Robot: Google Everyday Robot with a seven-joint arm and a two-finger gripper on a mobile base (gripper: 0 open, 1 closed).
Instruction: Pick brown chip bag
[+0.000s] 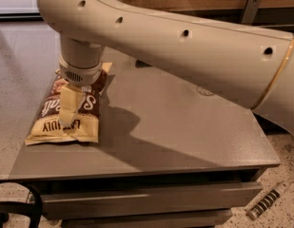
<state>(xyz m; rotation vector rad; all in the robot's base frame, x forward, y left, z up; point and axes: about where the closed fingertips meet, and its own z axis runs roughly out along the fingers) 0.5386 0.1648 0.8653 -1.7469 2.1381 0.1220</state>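
The brown chip bag (93,104) lies flat at the left edge of the grey table (184,132). Its middle is dark brown with white lettering, and its cream-yellow near end reads "Late July". My gripper (68,120) points down at a slant over the middle of the bag, at or just above its surface. The wrist and gripper hide part of the bag's lettering. My large cream arm (184,46) sweeps in from the right across the back of the table.
A small clear round thing (203,91) lies on the table right of centre. Drawer fronts (151,198) sit below the tabletop. A black curved frame (23,205) is at the lower left. A ribbed part (265,203) lies on the floor at the lower right.
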